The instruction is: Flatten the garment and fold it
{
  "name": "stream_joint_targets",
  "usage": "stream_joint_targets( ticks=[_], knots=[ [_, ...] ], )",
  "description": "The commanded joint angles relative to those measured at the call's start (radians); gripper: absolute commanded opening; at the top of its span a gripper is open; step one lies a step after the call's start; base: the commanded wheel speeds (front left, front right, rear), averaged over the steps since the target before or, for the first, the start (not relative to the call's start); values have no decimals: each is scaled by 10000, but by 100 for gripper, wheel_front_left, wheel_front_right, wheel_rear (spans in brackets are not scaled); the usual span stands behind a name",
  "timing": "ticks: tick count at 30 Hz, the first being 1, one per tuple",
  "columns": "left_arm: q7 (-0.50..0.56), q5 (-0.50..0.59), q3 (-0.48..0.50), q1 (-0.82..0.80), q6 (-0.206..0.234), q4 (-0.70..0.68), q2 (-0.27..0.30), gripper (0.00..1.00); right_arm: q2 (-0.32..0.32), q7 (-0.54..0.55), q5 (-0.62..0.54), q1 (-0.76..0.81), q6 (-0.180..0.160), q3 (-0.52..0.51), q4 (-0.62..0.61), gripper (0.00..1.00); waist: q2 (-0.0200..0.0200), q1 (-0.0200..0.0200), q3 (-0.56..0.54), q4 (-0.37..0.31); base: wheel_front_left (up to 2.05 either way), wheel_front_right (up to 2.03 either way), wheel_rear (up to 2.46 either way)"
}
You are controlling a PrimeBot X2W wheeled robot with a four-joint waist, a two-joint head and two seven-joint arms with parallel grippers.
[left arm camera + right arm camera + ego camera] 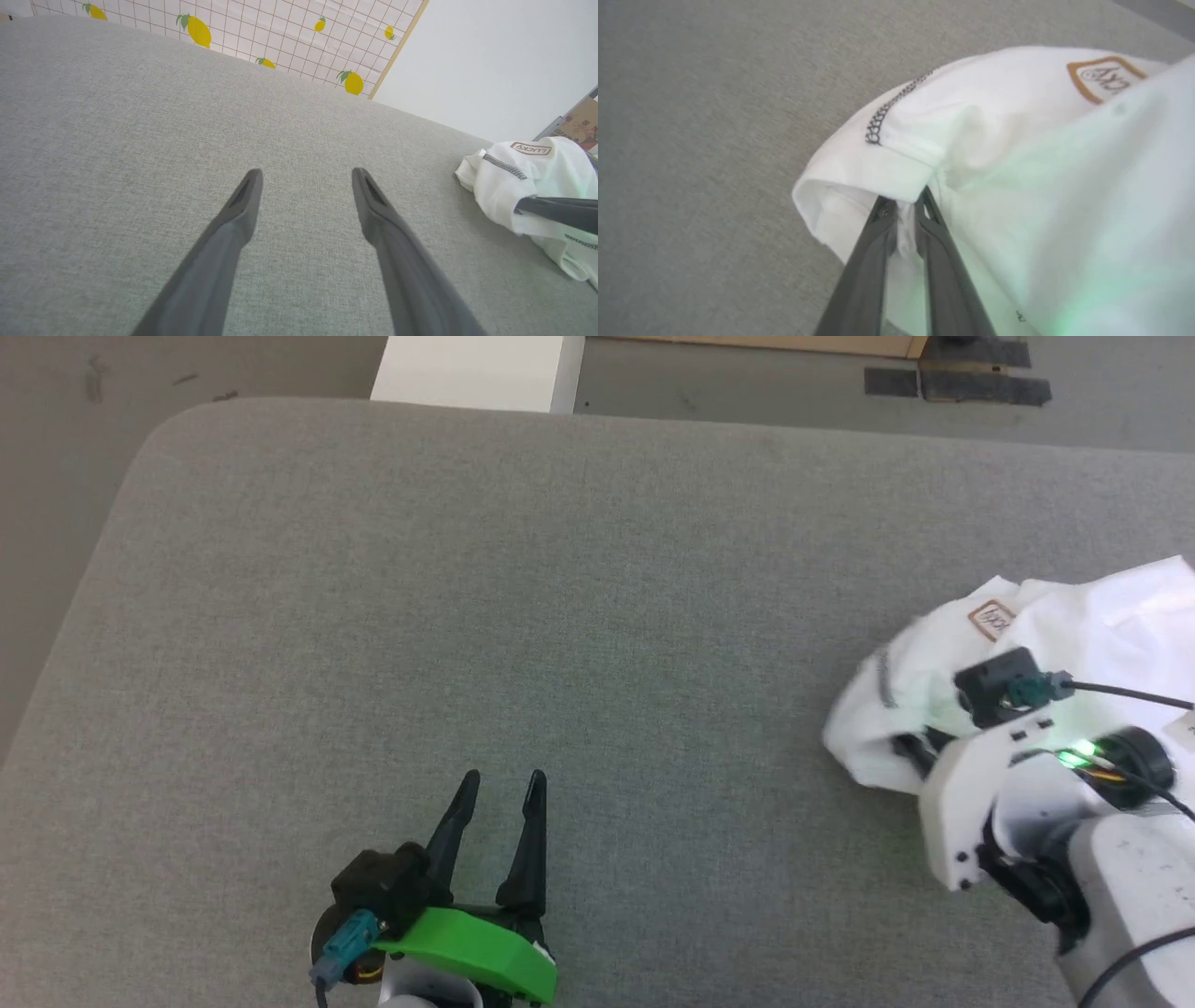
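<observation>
Fabric looks thin, soft and light, so expect the garment (1074, 607) to drape, stretch and slide rather than hold any shape. It sits crumpled in a heap at the right side of the grey fabric-covered desk (560, 569), LUCKY patch (991, 619) facing up, dark stitching (887, 116) running along a hem that curls over the heap's edge. Right hand (903, 203) is nearly closed, fingertips pinching a small fold of white cloth just under that rolled hem. Left hand (502, 779) hovers wide open with nothing in it, well apart from the heap, over bare desk. Judgement: a pinch on one bunched layer may drag the whole wad. Better holds are hems, shoulder seams or sleeve ends, one per hand, pulled apart to spread it flat. Can't tell which hem this one is.
</observation>
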Motion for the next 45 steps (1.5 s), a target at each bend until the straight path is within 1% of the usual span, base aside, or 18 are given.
stream_joint_targets(
  ticks=[1, 5, 7, 9, 10, 13, 16, 17, 18, 19, 20, 25, 28, 32, 34, 39, 42, 45],
  knots=[
    [-38, -65, 32, -3, -39, 61, -18, 100, 87, -72, 268, -241, -13, 256, -355, 0, 0, 0, -292, -166, 0, 0, 0],
    [-38, -91, 44, 93, -65, 89, -18, 100, 362, 13, 1058, -446, -13, 1039, -1568, 0, 0, 0, -619, -362, 0, 0, 0],
    [-38, -88, 64, 126, -66, 82, -18, 100, 650, 84, 1471, -512, -13, 1520, -2214, 0, 0, 0, -735, -444, 0, 0, 0],
    [-38, -73, 103, 149, -77, 73, -18, 100, 927, 276, 1992, -487, -13, 2181, -2800, 0, 0, 0, -797, -489, 0, 0, 0],
    [-38, -30, 210, 185, -94, 57, -18, 100, 1105, 786, 2543, -198, -13, 3117, -3309, 0, 0, 0, -823, -483, 0, 0, 0],
    [-38, -68, 275, 271, -109, 46, -18, 100, 962, 1535, 3051, 498, -13, 3903, -3290, 0, 0, 0, -774, -374, 0, 0, 0],
    [-38, -137, 223, 268, -134, 26, -18, 100, 362, 2151, 3153, 1064, -13, 4429, -3073, 0, 0, 0, -593, -188, 0, 0, 0],
    [-38, -165, 205, 253, -130, 15, -18, 100, 230, 2221, 3143, 1209, -13, 4432, -2958, 9, 0, 0, -541, -136, 0, 0, 0],
    [-38, -183, 186, 240, -126, 5, -18, 100, 128, 2218, 3090, 1267, -13, 4450, -2914, 36, 0, 0, -486, -97, 0, 0, 0],
    [-38, -212, 181, 222, -108, -9, -18, 100, 104, 2073, 3057, 1316, -13, 4355, -2892, 78, 0, 0, -434, -72, 0, 0, 0],
    [-38, -233, 174, 208, -98, -16, -18, 100, 136, 1920, 3029, 1351, -13, 4207, -2870, 100, 0, 0, -393, -49, 0, 0, 0],
    [-38, -282, 189, 127, -75, -4, -18, 100, 470, 1167, 2942, 1089, -13, 3366, -3253, 100, 0, 0, -300, -32, 0, 0, 0],
    [-38, -283, 262, 97, -62, -10, -18, 100, 777, 868, 2927, 914, -13, 2511, -3832, 100, 0, 0, -282, -97, 0, 0, 0],
    [-38, -263, 289, 107, -37, -57, -18, 100, 1044, 680, 2578, 962, -13, 828, -4665, 100, 0, 0, -277, -188, 0, 0, 0],
    [-38, -266, 282, 121, -18, -98, -18, 100, 1194, 627, 2200, 1202, -13, -318, -5027, 100, 0, 0, -269, -221, 0, 0, 0],
    [-38, -257, 303, 133, 13, -224, -18, 100, 1460, 689, 365, 2412, -13, -3146, -5468, 100, 0, 0, -139, -369, 0, 0, 0],
    [-38, -210, 316, 86, -19, -223, -18, 100, 1889, 887, -107, 3257, -13, -4058, -5336, 100, 0, 0, -23, -463, 0, 0, 0],
    [-38, -157, 366, 20, -39, -218, -18, 100, 2225, 931, -280, 3775, -13, -4401, -4965, 100, 0, 0, 77, -561, 0, 0, 0]
  ],
)
